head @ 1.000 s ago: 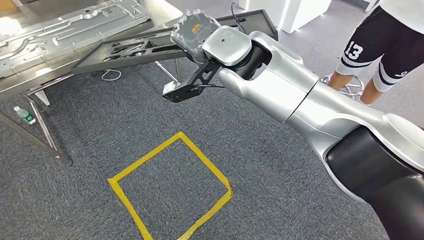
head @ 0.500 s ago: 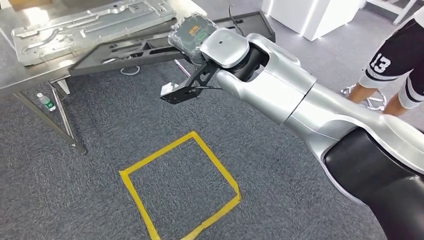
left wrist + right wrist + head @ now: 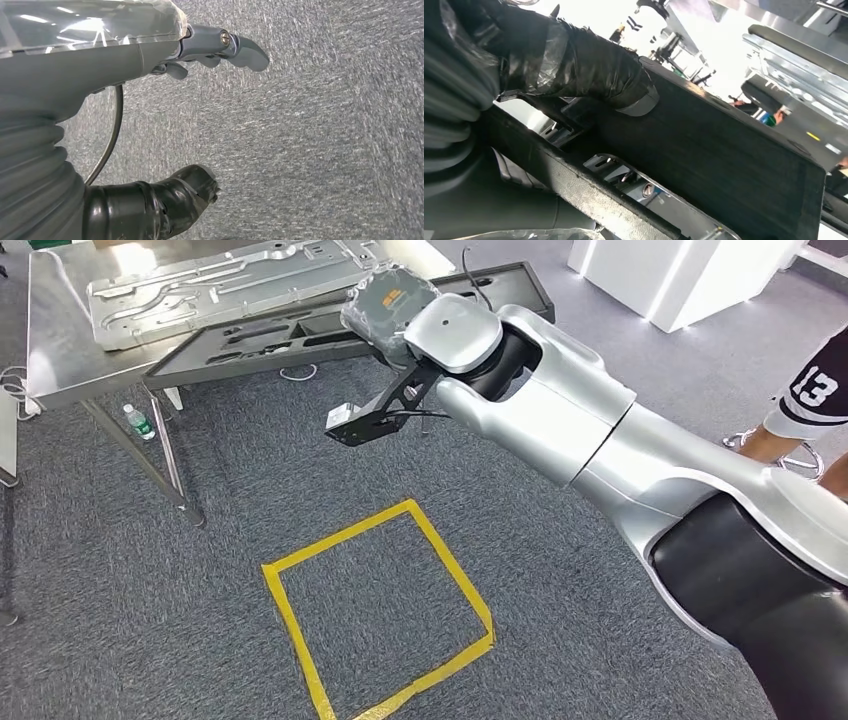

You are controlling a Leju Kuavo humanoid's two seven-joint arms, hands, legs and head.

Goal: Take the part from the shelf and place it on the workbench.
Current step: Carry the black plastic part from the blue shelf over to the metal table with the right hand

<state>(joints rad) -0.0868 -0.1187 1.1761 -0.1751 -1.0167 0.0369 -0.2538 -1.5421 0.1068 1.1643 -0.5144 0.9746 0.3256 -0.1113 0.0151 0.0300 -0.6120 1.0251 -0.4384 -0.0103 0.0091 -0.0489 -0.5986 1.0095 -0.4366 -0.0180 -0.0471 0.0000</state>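
Robot's right hand (image 3: 390,305), wrapped in clear plastic, grips one edge of a long black tray-like part (image 3: 300,335). The right wrist view shows dark fingers (image 3: 589,70) closed over the part's rim. The part runs lengthwise left to right across the head view, stretching away to the left of the hand, and its far end hangs over the near edge of a metal workbench (image 3: 60,370); whether it touches the top cannot be told. A silver pressed panel (image 3: 220,285) lies further back on the bench. The left hand (image 3: 220,47) hangs over grey carpet, fingers apart, holding nothing. A yellow tape square (image 3: 380,610) marks the floor. A person (image 3: 810,400) stands at the right.
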